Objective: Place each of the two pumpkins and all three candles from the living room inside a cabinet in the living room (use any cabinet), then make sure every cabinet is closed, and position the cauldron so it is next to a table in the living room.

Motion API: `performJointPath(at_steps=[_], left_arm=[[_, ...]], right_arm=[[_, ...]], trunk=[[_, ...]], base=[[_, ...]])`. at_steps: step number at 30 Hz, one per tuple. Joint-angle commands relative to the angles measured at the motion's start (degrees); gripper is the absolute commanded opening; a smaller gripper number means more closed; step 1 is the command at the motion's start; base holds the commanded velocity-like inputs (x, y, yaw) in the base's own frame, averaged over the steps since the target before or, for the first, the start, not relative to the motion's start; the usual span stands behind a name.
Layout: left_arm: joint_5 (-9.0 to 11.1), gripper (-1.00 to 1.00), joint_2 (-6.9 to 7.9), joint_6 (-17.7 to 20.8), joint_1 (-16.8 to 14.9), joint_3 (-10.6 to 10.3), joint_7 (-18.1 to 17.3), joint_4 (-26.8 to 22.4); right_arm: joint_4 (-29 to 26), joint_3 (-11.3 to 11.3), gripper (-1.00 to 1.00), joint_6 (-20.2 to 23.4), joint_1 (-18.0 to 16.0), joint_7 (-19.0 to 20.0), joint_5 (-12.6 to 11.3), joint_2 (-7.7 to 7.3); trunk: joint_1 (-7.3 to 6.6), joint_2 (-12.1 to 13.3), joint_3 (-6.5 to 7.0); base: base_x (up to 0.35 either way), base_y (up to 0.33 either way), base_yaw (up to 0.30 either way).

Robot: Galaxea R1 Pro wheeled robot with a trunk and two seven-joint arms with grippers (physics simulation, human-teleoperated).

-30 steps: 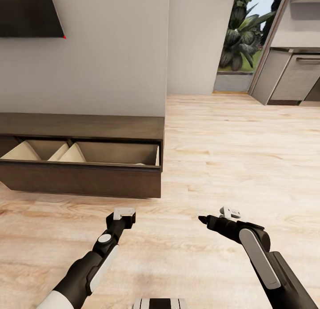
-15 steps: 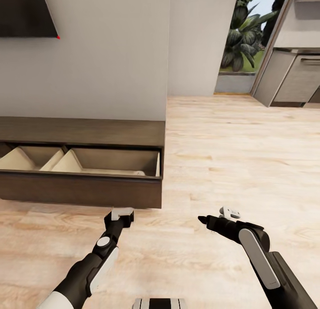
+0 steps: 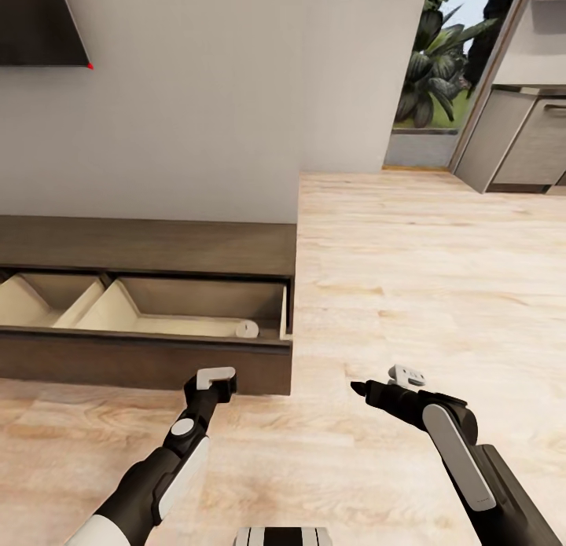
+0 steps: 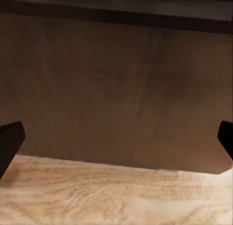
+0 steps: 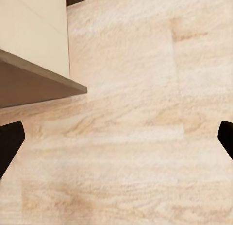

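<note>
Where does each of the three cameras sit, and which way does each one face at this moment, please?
Head view: from the robot's head, looking forward and down at the cabinet with its open drawer, the wood floor and both arms, left claw and right claw.
Left wrist view: near the left claw, facing the dark drawer front squarely; a black fingertip at each side edge.
Right wrist view: near the right claw, facing the floor and a cabinet corner; a black fingertip at each edge.
Shared: all three show the cabinet and floor.

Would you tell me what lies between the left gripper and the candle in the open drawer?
In the head view, only the dark drawer front separates the left gripper from the candle.
</note>
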Motion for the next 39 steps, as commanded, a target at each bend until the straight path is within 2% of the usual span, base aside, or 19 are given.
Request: performJointPath(at_steps=[1, 8, 30, 34, 39], left_arm=[[0.33, 1.00, 0.09, 0.22, -0.04, -0.28, 0.50, -0.11], [0.33, 1.00, 0.10, 0.22, -0.06, -0.28, 0.51, -0.11], [0.30, 1.00, 0.10, 0.22, -0.04, -0.36, 0.10, -0.11], [0.12, 1.00, 0.10, 0.22, -0.04, -0.36, -0.29, -0.11], [-0.01, 1.00, 0.10, 0.22, -0.04, -0.38, -0.38, -0.11]], right_arm=[[-0.06, 0.09, 1.00, 0.07, -0.04, -0.59, -0.56, -0.05], [-0.06, 0.10, 1.00, 0.07, -0.04, -0.61, -0.56, 0.01], [-0.06, 0.09, 1.00, 0.07, -0.04, -0.62, -0.56, 0.03], [-0.06, 0.14, 1.00, 0.07, -0.04, -0.62, -0.56, 0.03], [-0.06, 0.10, 1.00, 0.07, -0.04, -0.61, -0.56, 0.03]], trunk=[[0.01, -0.02, -0.05], [0.01, -0.02, -0.05], [0.01, -0.02, -0.05], [0.11, -0.07, -0.93], [0.16, -0.10, -1.38]], base=[[0.185, 0.003, 0.000], [0.157, 0.001, 0.000], [0.025, 0.000, 0.000], [0.000, 0.000, 0.000], [0.000, 0.000, 0.000]])
